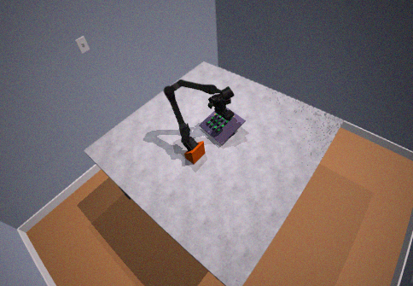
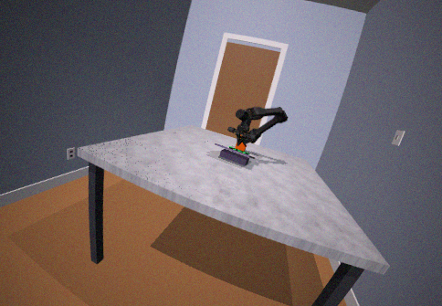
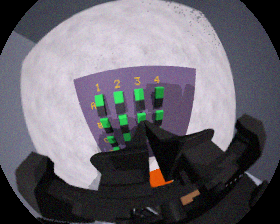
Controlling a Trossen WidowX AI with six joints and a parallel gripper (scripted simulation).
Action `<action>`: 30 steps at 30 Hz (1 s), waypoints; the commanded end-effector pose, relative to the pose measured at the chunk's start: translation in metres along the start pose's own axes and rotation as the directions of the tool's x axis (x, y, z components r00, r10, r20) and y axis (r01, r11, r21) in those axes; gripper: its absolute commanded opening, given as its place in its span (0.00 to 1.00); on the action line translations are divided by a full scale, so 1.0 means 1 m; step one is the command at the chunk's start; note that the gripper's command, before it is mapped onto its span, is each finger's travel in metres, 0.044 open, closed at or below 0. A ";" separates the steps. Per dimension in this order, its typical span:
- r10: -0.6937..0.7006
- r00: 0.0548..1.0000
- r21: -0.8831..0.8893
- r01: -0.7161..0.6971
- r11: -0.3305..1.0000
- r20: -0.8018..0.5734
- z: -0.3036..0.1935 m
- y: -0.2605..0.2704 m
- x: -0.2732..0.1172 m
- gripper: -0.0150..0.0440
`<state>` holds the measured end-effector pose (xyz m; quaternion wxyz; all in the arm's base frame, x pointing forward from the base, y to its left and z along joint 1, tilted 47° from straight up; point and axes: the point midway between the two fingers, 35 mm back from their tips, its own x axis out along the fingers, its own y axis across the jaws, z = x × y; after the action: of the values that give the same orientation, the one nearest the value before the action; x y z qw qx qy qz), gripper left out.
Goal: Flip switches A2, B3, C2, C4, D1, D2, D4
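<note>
The purple panel point(image 1: 222, 139) point(image 2: 235, 157) point(image 3: 183, 75) carries rows of green-and-black switches. In the wrist view, A1 point(image 3: 99, 100), A2 point(image 3: 119, 97), A3 point(image 3: 139, 94) and A4 point(image 3: 159, 92) show green far ends and dark near ends. B1 point(image 3: 105, 122), B2 point(image 3: 123, 120), B3 point(image 3: 141, 117) and B4 point(image 3: 159, 115) show green too, as do C1 point(image 3: 111, 139), C2 point(image 3: 127, 137) and D1 point(image 3: 116, 148). My gripper point(image 3: 143, 123) is shut and empty, its tips appearing just on the near side of B3; contact cannot be told. The fingers hide C3, C4 and most of row D.
The panel rests on the pale grey table point(image 1: 239, 197) point(image 2: 274, 202). The orange arm base point(image 1: 194, 153) point(image 2: 240, 147) point(image 3: 159, 178) stands off the panel's near side. The arm's shadow falls across the table and the panel's right part.
</note>
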<state>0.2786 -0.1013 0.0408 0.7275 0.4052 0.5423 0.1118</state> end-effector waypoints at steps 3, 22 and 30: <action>0.008 1.000 0.012 -0.008 1.000 -0.008 -0.002 -0.001 0.010 0.25; 0.008 1.000 0.012 -0.008 1.000 -0.008 -0.002 0.000 0.016 0.25; 0.008 1.000 0.012 -0.008 1.000 -0.008 -0.002 0.000 0.016 0.25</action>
<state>0.2832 -0.0919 0.0303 0.7252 0.4067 0.5441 0.1128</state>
